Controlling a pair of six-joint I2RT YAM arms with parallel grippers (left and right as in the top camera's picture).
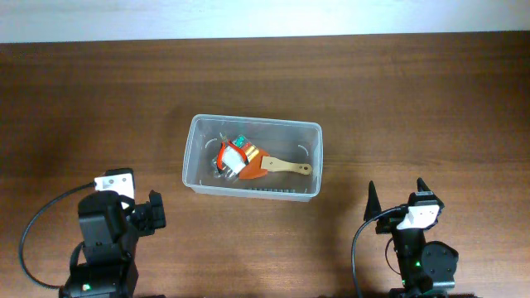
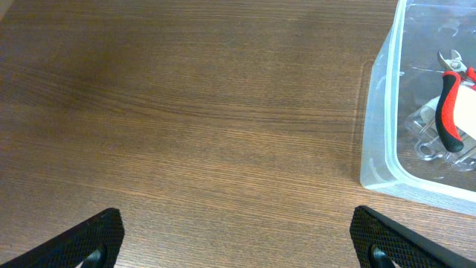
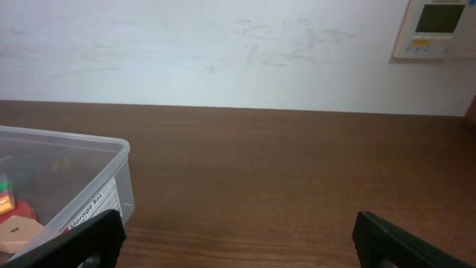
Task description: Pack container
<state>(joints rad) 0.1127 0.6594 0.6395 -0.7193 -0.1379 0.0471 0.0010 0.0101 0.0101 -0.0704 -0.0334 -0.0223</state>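
The clear plastic container (image 1: 195, 157) sits at the table's middle. Inside lie red-handled pliers (image 1: 228, 154), an orange spatula with a wooden handle (image 1: 286, 166) and small clear pieces. The container's corner shows in the left wrist view (image 2: 379, 112) with the pliers (image 2: 448, 104) inside, and in the right wrist view (image 3: 89, 160). My left gripper (image 2: 238, 242) is open and empty at the front left, apart from the container. My right gripper (image 3: 238, 242) is open and empty at the front right, its fingertips (image 1: 396, 192) pointing away from me.
A white wall with a thermostat panel (image 3: 435, 28) stands behind the table's far edge. Bare wooden tabletop (image 1: 397, 108) surrounds the container on all sides.
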